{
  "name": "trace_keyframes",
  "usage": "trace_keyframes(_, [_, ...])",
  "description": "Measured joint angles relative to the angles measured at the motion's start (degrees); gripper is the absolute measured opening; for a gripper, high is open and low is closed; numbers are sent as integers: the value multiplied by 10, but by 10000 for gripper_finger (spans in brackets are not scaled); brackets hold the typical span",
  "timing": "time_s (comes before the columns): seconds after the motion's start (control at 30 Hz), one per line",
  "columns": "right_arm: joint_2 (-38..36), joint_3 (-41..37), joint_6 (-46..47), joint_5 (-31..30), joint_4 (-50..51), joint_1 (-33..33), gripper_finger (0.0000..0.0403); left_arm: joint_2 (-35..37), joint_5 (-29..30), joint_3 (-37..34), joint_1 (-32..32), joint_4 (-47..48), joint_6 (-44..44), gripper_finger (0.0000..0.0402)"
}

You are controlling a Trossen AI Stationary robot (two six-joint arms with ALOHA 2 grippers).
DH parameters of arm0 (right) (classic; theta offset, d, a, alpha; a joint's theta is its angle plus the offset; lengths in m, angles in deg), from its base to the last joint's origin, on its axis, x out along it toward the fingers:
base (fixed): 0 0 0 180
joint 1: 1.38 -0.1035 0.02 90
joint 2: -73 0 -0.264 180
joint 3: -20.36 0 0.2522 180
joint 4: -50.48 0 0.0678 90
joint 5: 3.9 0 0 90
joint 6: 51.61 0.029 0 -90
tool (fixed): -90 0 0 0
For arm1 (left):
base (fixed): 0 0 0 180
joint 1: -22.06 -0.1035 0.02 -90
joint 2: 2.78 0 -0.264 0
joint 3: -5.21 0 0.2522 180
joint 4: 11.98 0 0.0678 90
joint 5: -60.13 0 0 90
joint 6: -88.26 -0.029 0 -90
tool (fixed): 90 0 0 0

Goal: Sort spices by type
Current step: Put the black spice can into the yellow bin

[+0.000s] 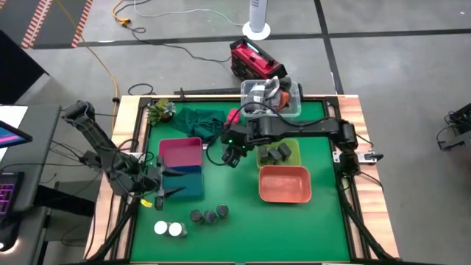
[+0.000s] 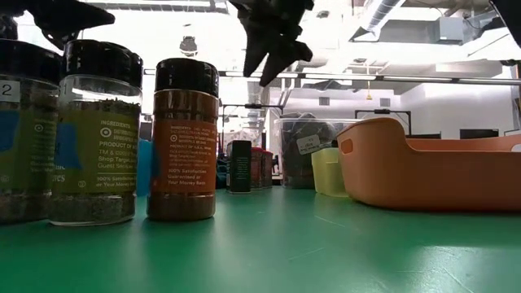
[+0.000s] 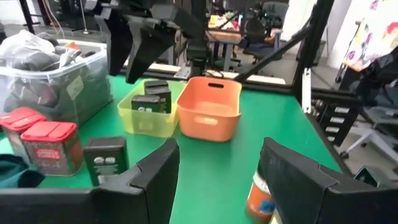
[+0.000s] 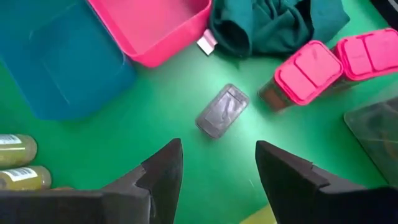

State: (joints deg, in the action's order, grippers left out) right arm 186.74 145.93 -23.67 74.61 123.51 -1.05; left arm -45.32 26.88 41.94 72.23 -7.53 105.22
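A dark grey block [image 4: 222, 111] stands alone on the green mat between the pink tray and two pink-topped cubes [image 4: 308, 71]. My right gripper [image 4: 221, 180] hangs open above it, touching nothing; it also shows in the high view [image 1: 234, 152] and the low view [image 2: 273, 49]. More dark blocks [image 1: 277, 153] lie in the yellow-green tray. Three dark-lidded jars [image 1: 210, 215] and two white-topped jars [image 1: 169, 229] stand near the front edge. My left gripper [image 1: 165, 188] waits open and empty by the blue tray's near-left corner.
The pink tray [image 1: 180, 140] and blue tray [image 1: 193, 184] sit left of centre, and the orange tray [image 1: 285, 197] right of centre. A clear tub [image 1: 293, 107] and a dark green cloth [image 1: 195, 119] lie at the back. There is bare mat between the trays.
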Motion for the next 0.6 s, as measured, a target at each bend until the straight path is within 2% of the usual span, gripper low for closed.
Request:
trace_keyframes(0.27, [-3, 1, -39, -11, -18, -27, 230, 54, 1, 0, 0, 85, 64, 215])
trace_keyframes(0.4, [21, 2, -73, -39, -24, -52, 230, 69, 10, 0, 0, 96, 67, 215])
trace_keyframes(0.6, [45, 2, -94, -39, -74, -68, 230, 70, 11, 0, 1, 100, 68, 215])
